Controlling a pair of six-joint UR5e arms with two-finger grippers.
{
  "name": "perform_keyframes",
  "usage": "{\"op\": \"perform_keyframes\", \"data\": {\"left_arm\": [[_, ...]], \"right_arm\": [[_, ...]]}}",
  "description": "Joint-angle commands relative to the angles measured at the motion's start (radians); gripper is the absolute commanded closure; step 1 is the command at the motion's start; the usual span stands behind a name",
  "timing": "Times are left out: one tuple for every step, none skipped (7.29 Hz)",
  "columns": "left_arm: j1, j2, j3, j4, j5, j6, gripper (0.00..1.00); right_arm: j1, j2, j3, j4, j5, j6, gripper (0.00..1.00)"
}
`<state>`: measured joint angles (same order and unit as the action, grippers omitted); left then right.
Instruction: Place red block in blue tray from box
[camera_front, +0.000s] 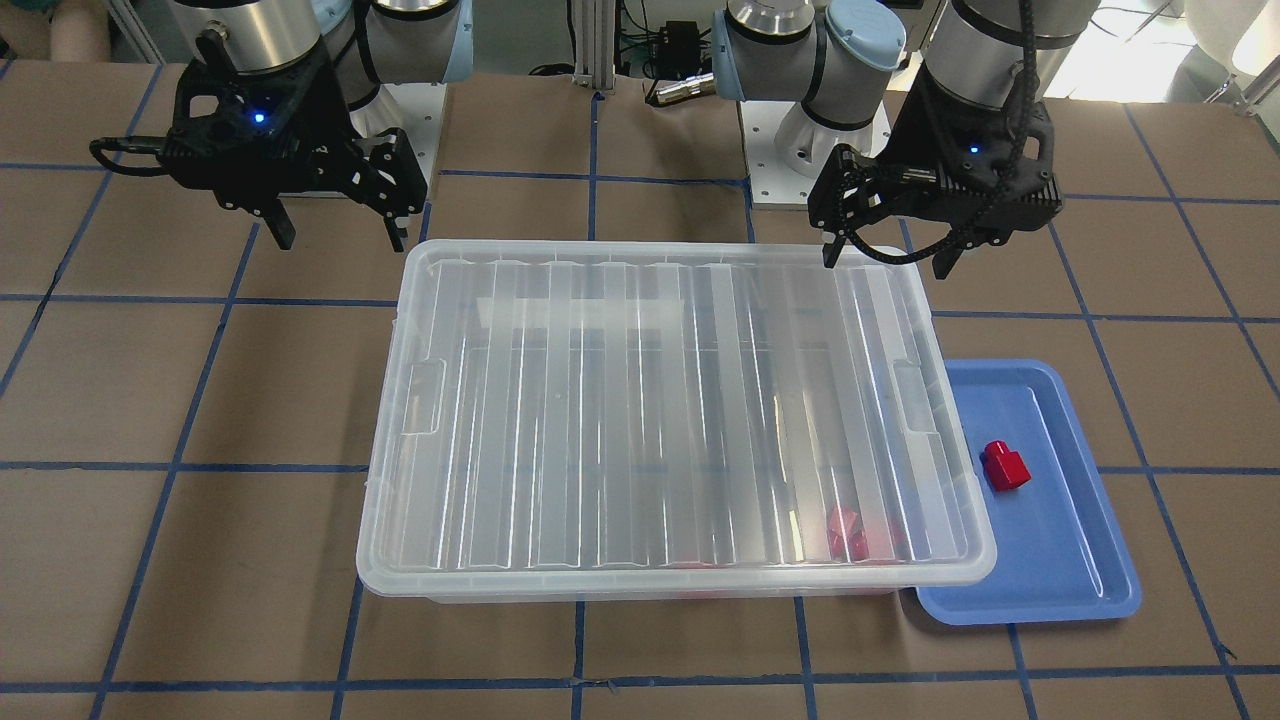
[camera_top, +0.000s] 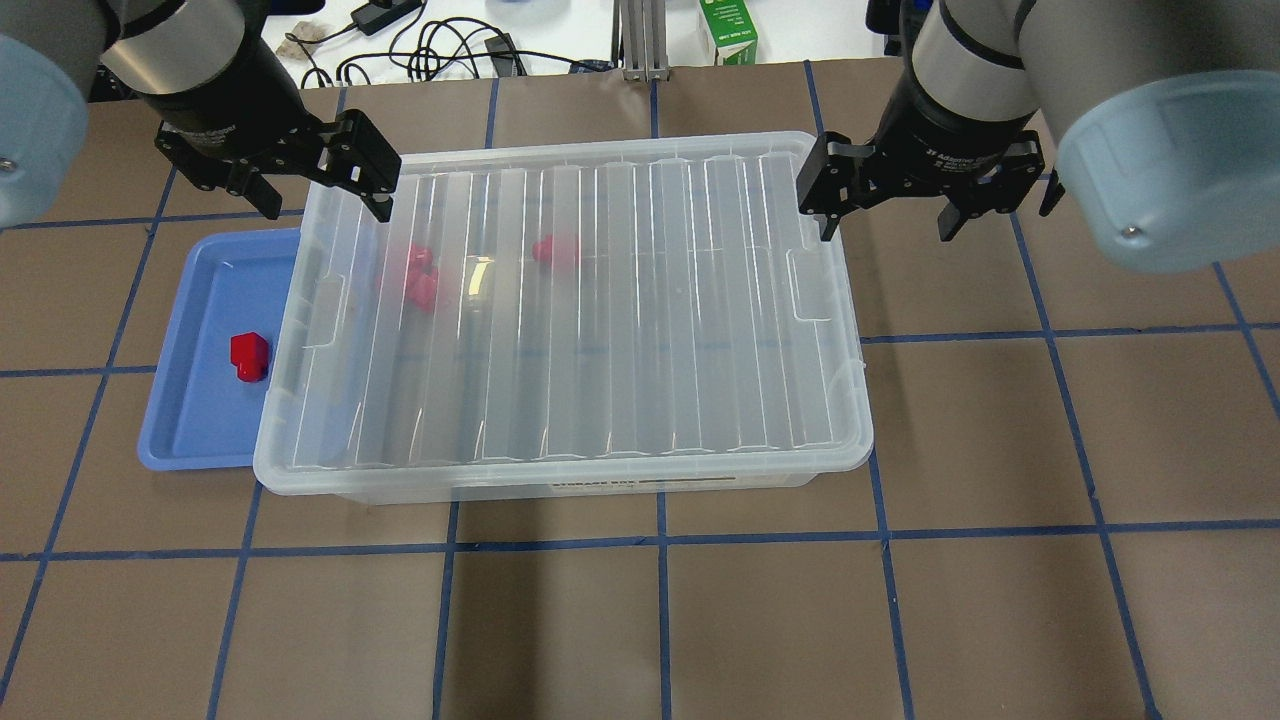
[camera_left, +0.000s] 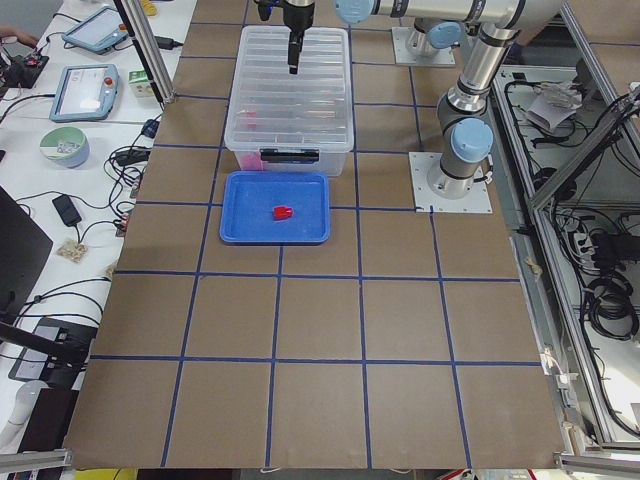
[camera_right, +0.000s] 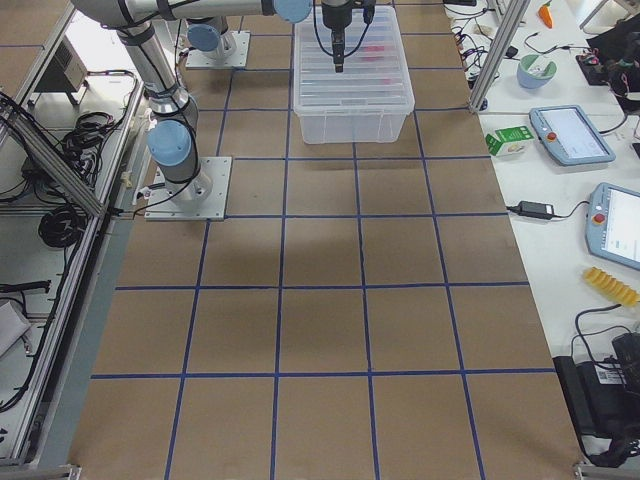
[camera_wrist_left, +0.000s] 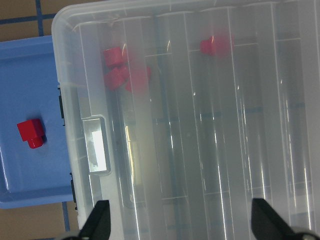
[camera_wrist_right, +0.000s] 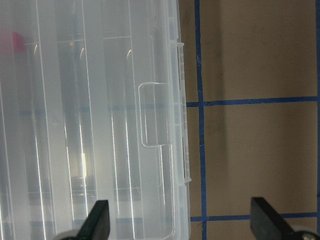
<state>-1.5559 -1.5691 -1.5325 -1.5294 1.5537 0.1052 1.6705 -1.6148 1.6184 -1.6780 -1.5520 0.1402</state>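
Observation:
The red block (camera_top: 248, 357) lies in the blue tray (camera_top: 200, 420), apart from both grippers; it also shows in the front view (camera_front: 1005, 467) and the left wrist view (camera_wrist_left: 31, 132). The tray (camera_front: 1050, 560) sits against the end of the clear box (camera_top: 580, 320), whose ribbed lid is on. My left gripper (camera_top: 325, 200) is open and empty above the box's far corner by the tray. My right gripper (camera_top: 885, 230) is open and empty above the box's opposite end, over its edge (camera_wrist_right: 182, 150).
Other small red pieces (camera_top: 420, 275) and one more (camera_top: 555, 250) lie inside the closed box, blurred through the lid. A green carton (camera_top: 728, 30) and cables lie beyond the table's far edge. Brown table with blue tape grid (camera_top: 660, 540) surrounds the box.

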Motion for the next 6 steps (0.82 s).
{"op": "perform_keyframes", "data": {"left_arm": [[-0.001,-0.002,-0.001,0.002,-0.004,-0.001,0.0],[-0.001,-0.008,-0.002,0.002,-0.004,-0.001,0.0],[-0.004,-0.014,-0.003,0.002,-0.001,-0.001,0.0],[-0.004,-0.005,-0.003,-0.002,0.0,-0.002,0.0],[-0.004,-0.003,-0.003,-0.002,0.0,-0.001,0.0],[-0.004,-0.003,-0.003,-0.002,-0.001,-0.001,0.0]], "right_arm": [[-0.003,-0.002,0.001,0.003,-0.003,0.004,0.0],[-0.002,-0.004,0.001,0.003,-0.002,0.004,0.0],[-0.003,-0.004,0.0,0.003,-0.002,0.004,0.0],[-0.002,-0.004,-0.002,0.003,-0.002,0.004,0.0],[-0.002,-0.004,-0.002,0.003,-0.002,0.004,0.0],[0.002,-0.004,-0.002,0.003,-0.003,0.004,0.0]]}}
